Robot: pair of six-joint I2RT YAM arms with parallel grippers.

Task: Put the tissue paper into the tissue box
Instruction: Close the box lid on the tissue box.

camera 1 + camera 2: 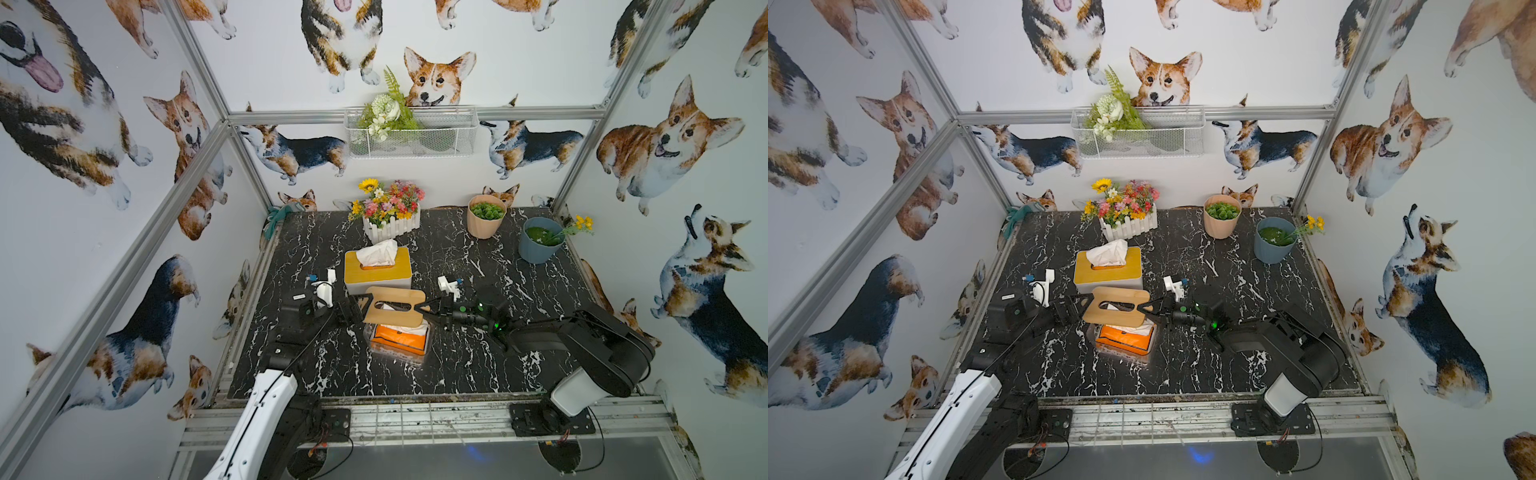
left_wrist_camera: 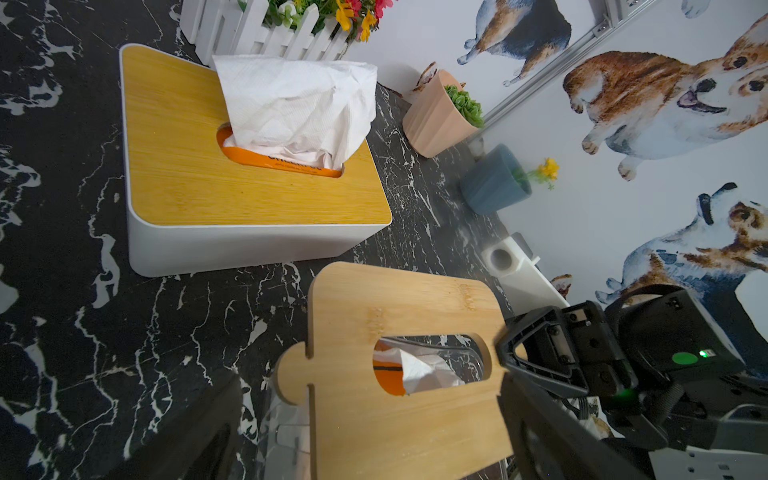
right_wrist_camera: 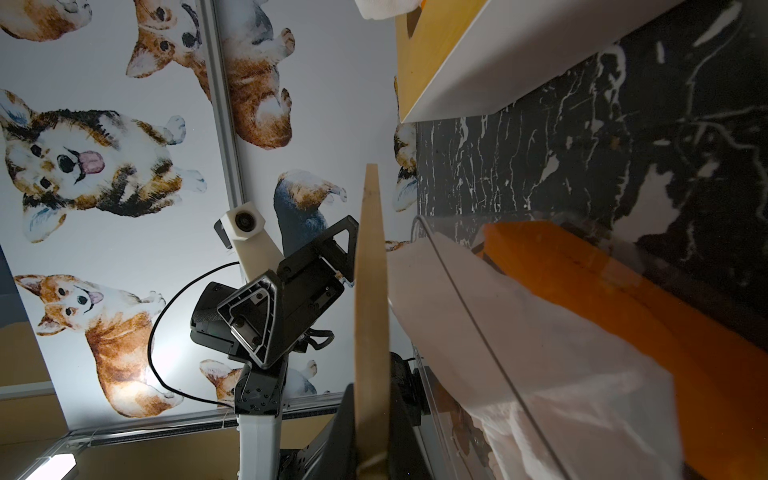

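Little here can be read. The orange pack showing in the slot of the white tissue box point(image 2: 199, 174) carries a line of dark print, but it is cut off by the slot edge and I cannot make out the letters. My bamboo lid point(image 2: 395, 415) has a faint burned-in mark near one corner, too faint to read.

My right claw point(image 1: 422, 309) is pinched nearly closed on one short edge of the bamboo lid point(image 1: 399, 322) and holds it above the clear box point(image 1: 395, 357) – not seated on the rim. From my right wrist the lid point(image 3: 372, 291) shows edge-on, apart from the clear box's wall point(image 3: 457, 291).

My left claw point(image 1: 362, 308) has its jaws spread as wide as they go and grips nothing. It sits at the lid's opposite short edge; I cannot tell whether a finger touches the wood. Seen from the right wrist, the left claw point(image 3: 299, 282) shows its two fingers standing well apart.

The tissue paper point(image 1: 405, 330) lies inside the clear box on the table point(image 1: 478, 365), in its orange wrapper – white sheet uppermost, showing through the lid's slot point(image 2: 419, 370). The white tissue box stands just behind, a tissue point(image 1: 378, 251) sticking up from it.
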